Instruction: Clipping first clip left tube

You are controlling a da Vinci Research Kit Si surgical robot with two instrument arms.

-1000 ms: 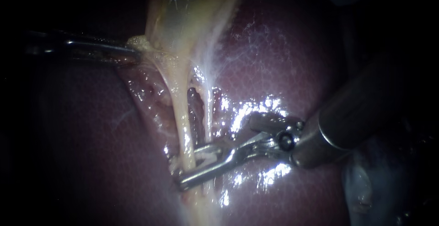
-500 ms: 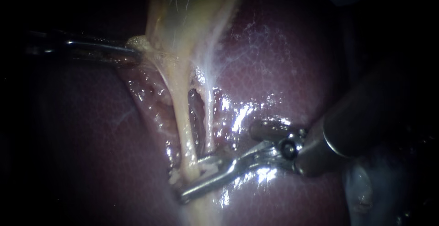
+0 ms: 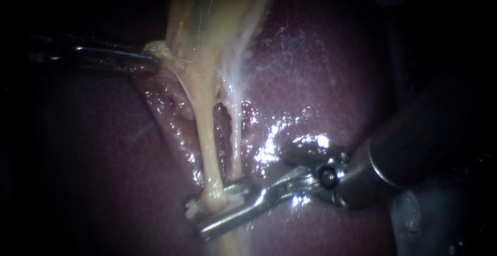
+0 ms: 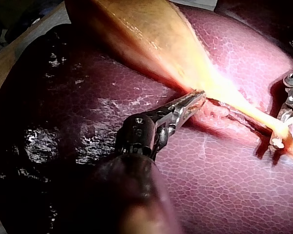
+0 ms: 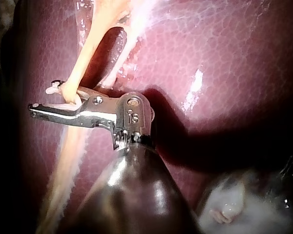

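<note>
The yellow gallbladder [image 3: 207, 12] narrows into two strands over the dark red liver [image 3: 321, 69]: the yellow left tube [image 3: 207, 142] and the paler right tube [image 3: 236, 142]. My right instrument [image 3: 207, 214] reaches across the left tube low down, jaws open around it with a white clip [image 3: 233, 191] between them. The right wrist view shows these jaws [image 5: 58, 101] open around the left tube [image 5: 88, 53], the right tube [image 5: 122, 53] standing free beside it. My left instrument [image 3: 150, 59] holds the gallbladder's edge, jaws shut on it, as seen in the left wrist view [image 4: 193, 97].
A wet, raw groove [image 3: 171, 111] in the liver runs beside the tubes. Pale whitish tissue [image 3: 409, 219] lies under the right shaft, also visible in the right wrist view [image 5: 229, 204]. A light board edge [image 4: 10, 63] borders the liver.
My right instrument has slid lower along the left tube and reached farther across it. The tube now bunches at the jaws. The left instrument has held still.
</note>
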